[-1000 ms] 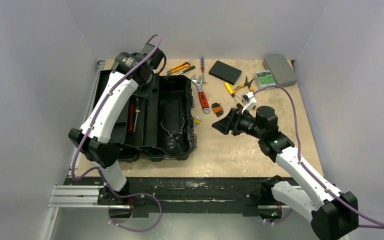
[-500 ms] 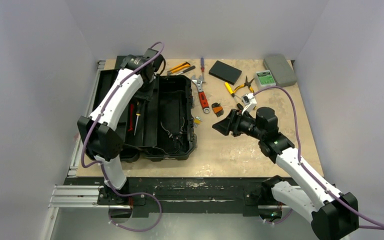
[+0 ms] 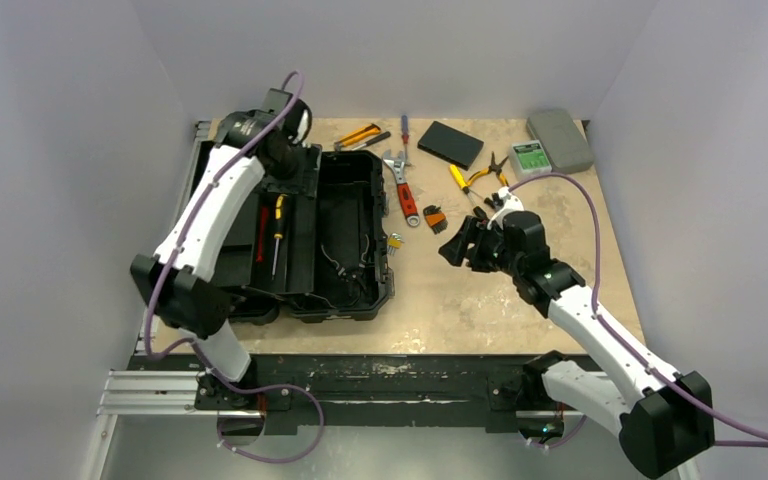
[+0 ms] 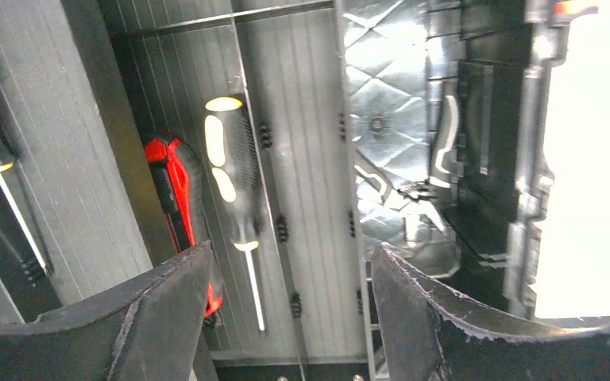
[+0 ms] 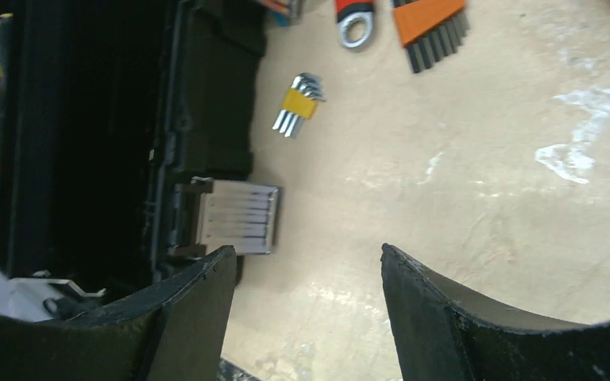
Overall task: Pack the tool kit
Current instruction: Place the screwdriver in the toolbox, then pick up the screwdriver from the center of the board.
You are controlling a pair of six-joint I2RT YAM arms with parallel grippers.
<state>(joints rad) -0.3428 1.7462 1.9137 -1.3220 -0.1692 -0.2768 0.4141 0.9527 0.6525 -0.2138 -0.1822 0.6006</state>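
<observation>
Tabletop (image 3: pixel 480 300) holds the open toolbox (image 3: pixel 345 190), part-packed. Left gripper (image 4: pixel 290 266) hangs over a stowed screwdriver (image 4: pixel 230 175), jaws apart, empty. Right gripper (image 5: pixel 306 262), likewise apart, should next centre over the hex keys (image 5: pixel 298 107).

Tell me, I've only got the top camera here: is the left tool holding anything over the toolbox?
Observer: No. The left wrist view shows the left tool open, with nothing between its fingers.
Operator: What's right under it?
Observer: A yellow-and-black screwdriver lies in the ribbed tray of the toolbox, with a red-and-black handle beside it.
Operator: And what's the right tool looking at?
Observer: In the right wrist view the right tool is open over bare table. Ahead of it, a yellow hex key set lies near the toolbox's metal latch.
</observation>
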